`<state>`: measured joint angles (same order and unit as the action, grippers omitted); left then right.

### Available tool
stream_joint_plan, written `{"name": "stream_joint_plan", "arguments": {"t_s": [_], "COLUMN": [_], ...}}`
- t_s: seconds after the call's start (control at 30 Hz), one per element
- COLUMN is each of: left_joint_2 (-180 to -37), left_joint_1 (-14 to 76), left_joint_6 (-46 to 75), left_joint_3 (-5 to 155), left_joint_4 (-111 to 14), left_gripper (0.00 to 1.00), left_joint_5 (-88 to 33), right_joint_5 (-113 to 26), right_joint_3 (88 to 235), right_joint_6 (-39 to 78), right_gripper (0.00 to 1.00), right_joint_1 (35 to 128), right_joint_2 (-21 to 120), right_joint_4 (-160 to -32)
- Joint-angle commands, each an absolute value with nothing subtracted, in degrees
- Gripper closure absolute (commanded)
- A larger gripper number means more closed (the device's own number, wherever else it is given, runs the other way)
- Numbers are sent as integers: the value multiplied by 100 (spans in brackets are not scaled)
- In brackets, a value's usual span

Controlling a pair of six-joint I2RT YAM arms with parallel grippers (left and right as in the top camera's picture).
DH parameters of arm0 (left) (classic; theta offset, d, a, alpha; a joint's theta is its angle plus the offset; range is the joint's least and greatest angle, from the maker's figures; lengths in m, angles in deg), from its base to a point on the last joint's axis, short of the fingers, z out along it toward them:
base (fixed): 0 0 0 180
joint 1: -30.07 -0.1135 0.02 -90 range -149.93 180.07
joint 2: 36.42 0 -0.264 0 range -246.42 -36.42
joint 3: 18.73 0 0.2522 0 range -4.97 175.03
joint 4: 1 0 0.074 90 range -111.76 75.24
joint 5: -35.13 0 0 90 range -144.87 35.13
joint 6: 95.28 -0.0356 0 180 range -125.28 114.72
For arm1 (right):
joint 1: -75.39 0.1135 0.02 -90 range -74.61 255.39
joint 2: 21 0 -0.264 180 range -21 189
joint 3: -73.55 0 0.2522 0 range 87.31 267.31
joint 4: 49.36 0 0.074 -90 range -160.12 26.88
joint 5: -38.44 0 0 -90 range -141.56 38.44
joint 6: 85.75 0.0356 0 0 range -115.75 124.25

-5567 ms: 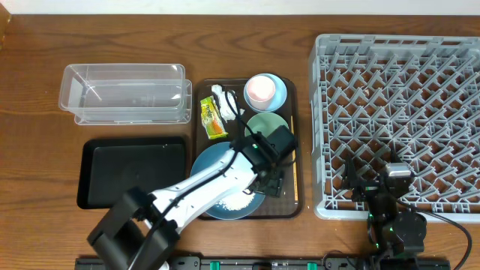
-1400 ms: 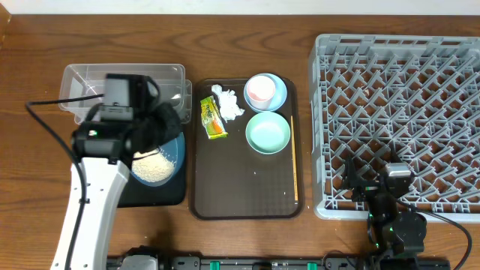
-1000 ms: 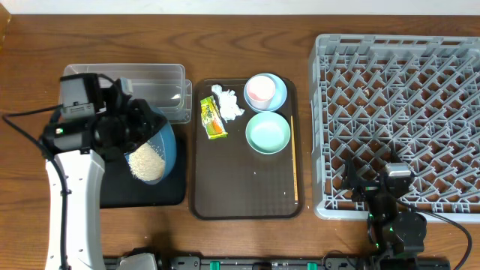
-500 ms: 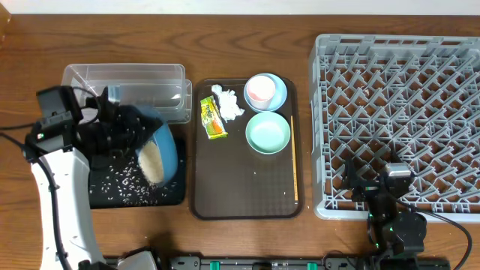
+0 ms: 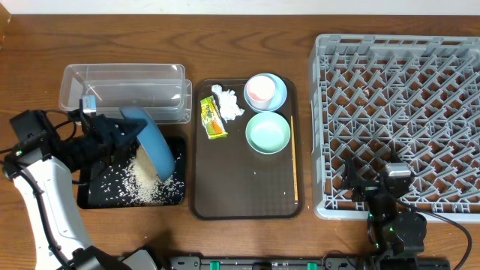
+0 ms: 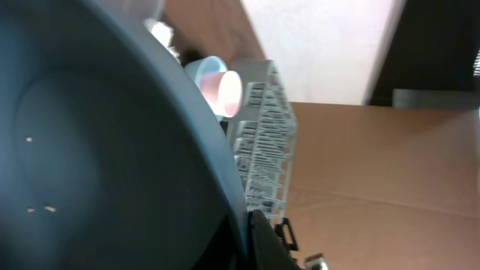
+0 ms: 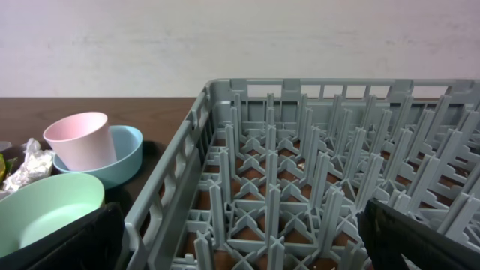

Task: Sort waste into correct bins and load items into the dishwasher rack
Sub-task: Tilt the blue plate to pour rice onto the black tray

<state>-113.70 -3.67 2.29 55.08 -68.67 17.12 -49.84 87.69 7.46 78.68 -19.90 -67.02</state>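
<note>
A dark brown rectangular serving tray (image 5: 247, 191) with a raised rim and rounded corners lies flat near the middle of the brown wooden table (image 5: 37, 37), its long sides running front to back. Beyond the table's far edge stands a plain white wall (image 7: 225, 37)

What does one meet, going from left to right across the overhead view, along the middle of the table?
Shallow black rectangular tray, yellow-green-orange snack wrapper, small mint-green bowl, thin wooden chopstick, large grey plastic dishwasher rack.
</note>
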Motion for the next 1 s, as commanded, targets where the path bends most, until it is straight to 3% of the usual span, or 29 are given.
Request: {"name": "stream_joint_plan", "arguments": {"t_s": [0.0, 0.97], "left_joint_2": [-11387, -11398], "left_joint_1": [-432, -1248], "left_joint_6": [2, -33], "left_joint_3": [5512, 5512], "left_joint_4": [-7012, -6946], "left_gripper": [94, 94], "left_joint_5": [2564, 3187], "right_joint_5": [-4964, -4964], "right_joint_3": [8762, 8762], "right_joint_6": [695, 695], "right_gripper": [1, 1], "right_joint_1": [7835, 7835], "right_joint_2": [-1988, -1988], "right_joint_4": [-6724, -6722]}}
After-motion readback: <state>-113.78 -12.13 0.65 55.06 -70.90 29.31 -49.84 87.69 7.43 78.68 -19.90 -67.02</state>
